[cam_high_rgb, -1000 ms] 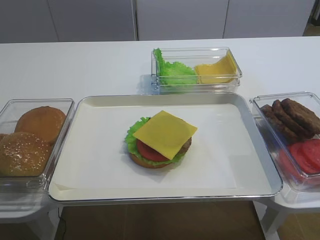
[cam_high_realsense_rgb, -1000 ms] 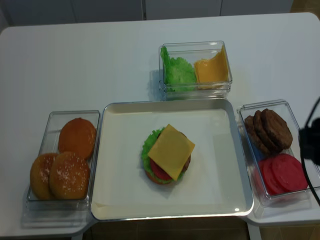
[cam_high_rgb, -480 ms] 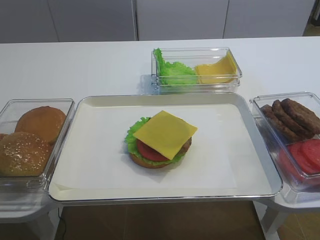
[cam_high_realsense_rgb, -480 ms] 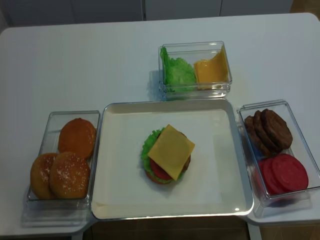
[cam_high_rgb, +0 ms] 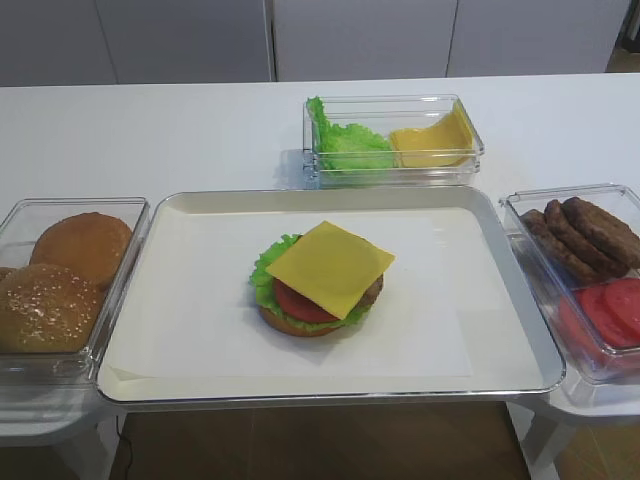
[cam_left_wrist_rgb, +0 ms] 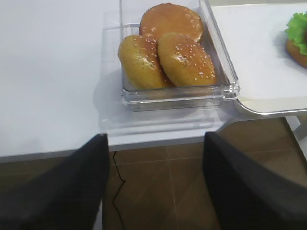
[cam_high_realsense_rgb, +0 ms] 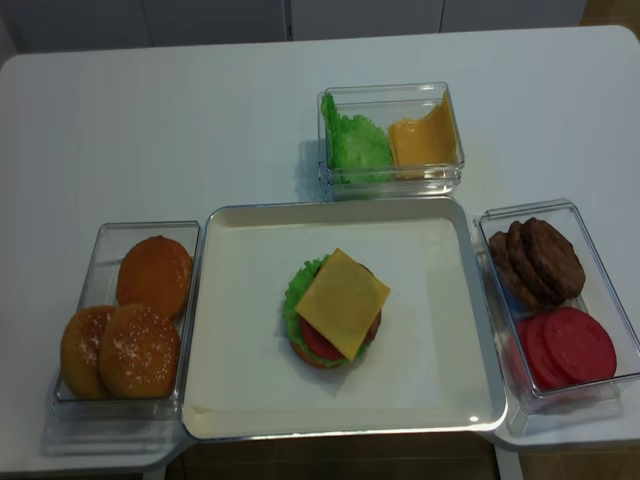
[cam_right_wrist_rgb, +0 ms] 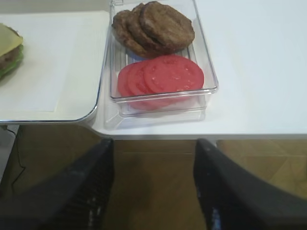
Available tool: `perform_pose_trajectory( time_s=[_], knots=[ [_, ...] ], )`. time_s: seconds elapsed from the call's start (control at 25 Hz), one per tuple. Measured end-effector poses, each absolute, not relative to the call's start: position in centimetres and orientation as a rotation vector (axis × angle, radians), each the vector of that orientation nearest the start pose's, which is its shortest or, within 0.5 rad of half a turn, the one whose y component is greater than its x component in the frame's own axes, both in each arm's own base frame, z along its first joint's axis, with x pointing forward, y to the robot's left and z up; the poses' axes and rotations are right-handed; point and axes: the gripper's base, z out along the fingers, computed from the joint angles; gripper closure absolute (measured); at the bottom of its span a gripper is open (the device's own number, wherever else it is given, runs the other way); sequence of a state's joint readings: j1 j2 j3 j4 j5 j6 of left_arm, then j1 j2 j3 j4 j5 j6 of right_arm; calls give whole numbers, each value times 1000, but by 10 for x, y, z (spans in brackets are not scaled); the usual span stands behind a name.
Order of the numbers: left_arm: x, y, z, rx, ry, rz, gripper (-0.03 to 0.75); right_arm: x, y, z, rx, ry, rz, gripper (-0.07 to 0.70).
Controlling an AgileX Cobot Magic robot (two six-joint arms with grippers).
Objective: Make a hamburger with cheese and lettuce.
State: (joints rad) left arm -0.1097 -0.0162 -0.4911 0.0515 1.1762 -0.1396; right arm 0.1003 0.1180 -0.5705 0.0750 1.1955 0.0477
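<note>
I am holding both jaws partly open and empty; cheese [cam_high_rgb: 330, 266] is topping the hamburger [cam_high_rgb: 316, 279]; approaching a sesame bun [cam_left_wrist_rgb: 186, 59] squarely next.

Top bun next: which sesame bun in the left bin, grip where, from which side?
Take the nearer right sesame bun, probably from above, pincer fingers across its domed sides. It overlaps its neighbour, and the bin walls block a side approach. Left pincer is open.

Shiny metal tray [cam_high_rgb: 520, 300] lined with matt white paper [cam_high_rgb: 200, 320] — clear glossy plastic boxes [cam_high_realsense_rgb: 395, 185] on a smooth white table [cam_high_realsense_rgb: 180, 130].
</note>
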Motion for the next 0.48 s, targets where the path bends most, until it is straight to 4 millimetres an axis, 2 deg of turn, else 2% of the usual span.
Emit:
perform_pose_trajectory(
  time_s=[0.16,0.48],
  knots=[
    [-11,6,266,-38,2152,-82,260,-5,6,274,-68,2207,174,228],
    [-11,6,266,-38,2152,-82,260,-11,3,275,-111,2114,116,228]
  ],
)
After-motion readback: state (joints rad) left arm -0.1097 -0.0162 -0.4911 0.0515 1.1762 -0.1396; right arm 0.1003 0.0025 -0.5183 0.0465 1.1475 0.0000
